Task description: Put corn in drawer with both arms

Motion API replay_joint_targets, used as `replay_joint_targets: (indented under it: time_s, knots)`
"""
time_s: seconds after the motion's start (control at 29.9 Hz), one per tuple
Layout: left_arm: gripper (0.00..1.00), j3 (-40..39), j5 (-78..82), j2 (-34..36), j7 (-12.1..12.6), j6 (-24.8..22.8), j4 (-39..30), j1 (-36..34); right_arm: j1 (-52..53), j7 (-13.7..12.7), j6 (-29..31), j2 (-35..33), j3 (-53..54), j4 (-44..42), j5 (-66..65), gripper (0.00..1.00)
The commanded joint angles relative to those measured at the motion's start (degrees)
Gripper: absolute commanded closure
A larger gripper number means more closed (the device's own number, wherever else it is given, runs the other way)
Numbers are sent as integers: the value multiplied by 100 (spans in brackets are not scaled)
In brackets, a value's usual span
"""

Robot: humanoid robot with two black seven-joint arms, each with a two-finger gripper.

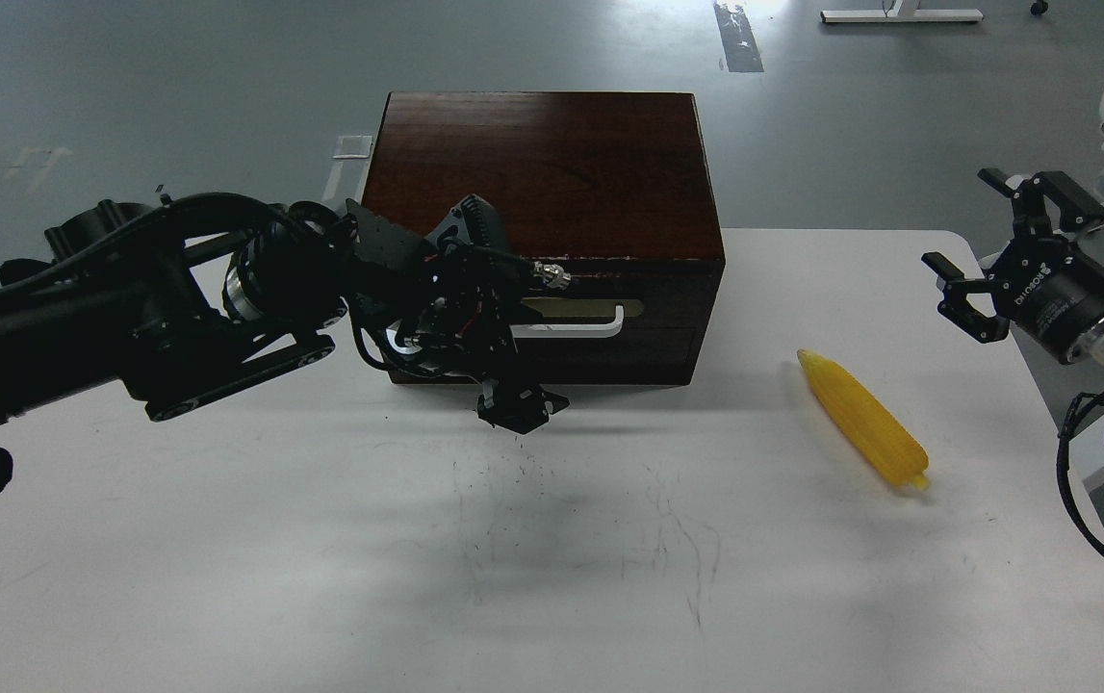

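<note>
Now the left gripper (pixel 499 318) sits at the drawer (pixel 600 313) front by its white handle (pixel 590 330); whether its fingers are spread, I cannot tell. Right gripper (pixel 980 255), marked ROBOTIQ, is spread wide above the table (pixel 320 558). Corn (pixel 864 419) lies near it.

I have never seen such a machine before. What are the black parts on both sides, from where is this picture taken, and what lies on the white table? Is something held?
The picture is taken from the robot's own head, looking down at its work table. The black parts are its two arms. Each one ends in a two-finger claw called a gripper. The left gripper is in front of the dark wooden box, at the white handle of the drawer, which looks closed. I cannot tell whether its fingers are open or shut. The right gripper is open and holds nothing. The yellow toy corn lies free on the table, to the right of the box. Nothing touches it.
</note>
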Motion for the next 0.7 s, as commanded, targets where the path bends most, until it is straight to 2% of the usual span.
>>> replay_joint_targets:
  time_s: [0.0, 0.67]
  knots:
    - [1, 99, -8, 38, -3, 0, -154, -8, 0, 0, 0, -26, 4, 6, 0, 0]
    - [1, 196, -8, 275, -3, 0, -1279, -167, 0, 0, 0, -96, 39, 15, 0, 0]
